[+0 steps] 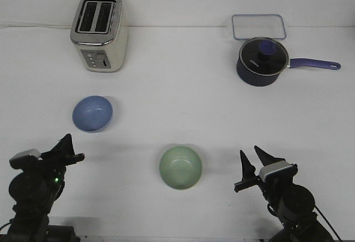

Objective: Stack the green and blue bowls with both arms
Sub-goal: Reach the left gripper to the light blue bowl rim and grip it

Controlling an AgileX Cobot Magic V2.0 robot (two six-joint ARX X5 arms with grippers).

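Observation:
The light blue bowl (92,113) sits upright on the white table at the left. The pale green bowl (180,167) sits upright near the front middle. Both look empty and stand well apart. My left gripper (71,148) hovers at the front left, just in front of the blue bowl, open and empty. My right gripper (252,157) is at the front right, to the right of the green bowl, open and empty. Neither gripper touches a bowl.
A cream and silver toaster (100,31) stands at the back left. A dark blue lidded saucepan (262,61) with a long handle pointing right stands at the back right, with a clear rectangular container (259,26) behind it.

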